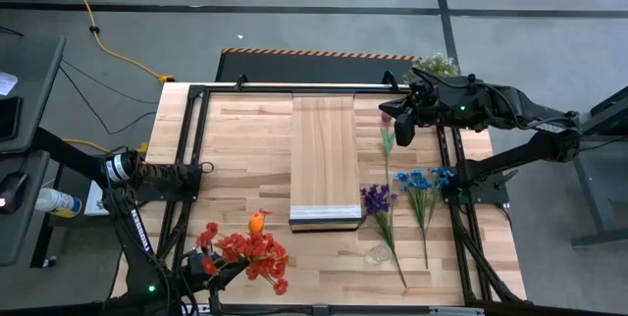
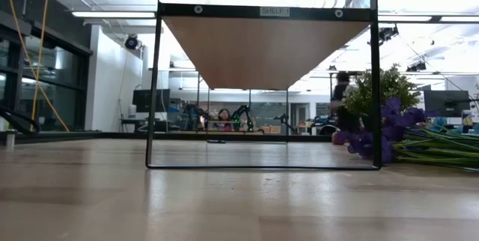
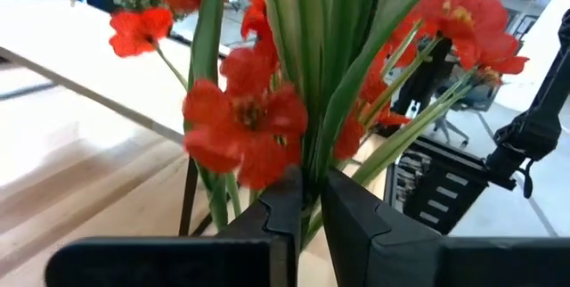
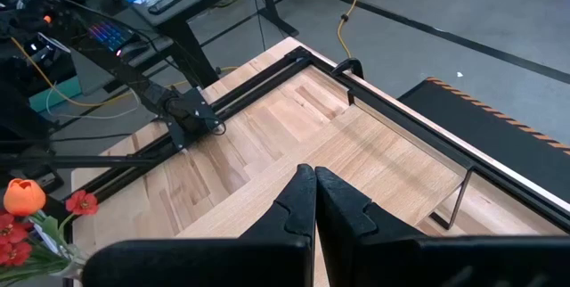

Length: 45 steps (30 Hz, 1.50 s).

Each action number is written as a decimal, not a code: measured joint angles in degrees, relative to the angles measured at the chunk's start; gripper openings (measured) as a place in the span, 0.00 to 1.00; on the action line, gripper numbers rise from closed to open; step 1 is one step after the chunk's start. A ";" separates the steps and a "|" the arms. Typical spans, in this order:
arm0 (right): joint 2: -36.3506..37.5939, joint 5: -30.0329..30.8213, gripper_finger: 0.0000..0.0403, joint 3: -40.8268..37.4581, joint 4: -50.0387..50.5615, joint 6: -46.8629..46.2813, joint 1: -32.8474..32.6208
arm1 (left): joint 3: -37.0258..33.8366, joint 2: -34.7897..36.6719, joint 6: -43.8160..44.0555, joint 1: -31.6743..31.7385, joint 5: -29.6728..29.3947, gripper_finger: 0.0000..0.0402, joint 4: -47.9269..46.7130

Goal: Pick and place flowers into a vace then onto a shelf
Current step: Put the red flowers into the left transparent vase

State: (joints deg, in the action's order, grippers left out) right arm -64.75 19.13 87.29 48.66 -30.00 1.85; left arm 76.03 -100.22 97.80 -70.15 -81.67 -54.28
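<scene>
left gripper (image 1: 218, 265) at the lower left of the high view is clamped on the red flowers (image 1: 253, 251), stems pinched low so the heads stay free. right gripper (image 4: 313, 200) sits upper right, fingers closed on nothing visible, near the shelf (image 1: 325, 159).

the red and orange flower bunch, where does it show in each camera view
High view: the bunch of red flowers with one orange head lies at the table's near left corner, at the left gripper.
Low view: not in it.
Left wrist view: fills the picture, green stems clamped in the left gripper.
Right wrist view: at the lower left edge.
Shared landmark: the long light-wood shelf on black legs, also seen in the low view and right wrist view.
</scene>
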 joint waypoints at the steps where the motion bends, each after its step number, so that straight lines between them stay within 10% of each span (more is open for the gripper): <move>1: 0.00 -0.01 0.00 0.00 0.00 0.00 0.00 | 0.00 0.02 0.02 0.00 0.37 0.21 0.30; 28: 0.00 -0.45 0.00 0.00 -0.01 0.46 0.00 | 0.04 0.57 -0.10 -2.35 7.26 0.55 2.29; 45: 0.00 -0.64 0.00 -0.02 -0.02 0.53 0.00 | 0.04 4.76 -3.43 -9.09 5.03 0.58 1.78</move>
State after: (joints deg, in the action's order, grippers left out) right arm -64.75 18.49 87.26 48.64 -29.47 1.85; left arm 76.07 -95.46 94.37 -79.24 -76.64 -52.50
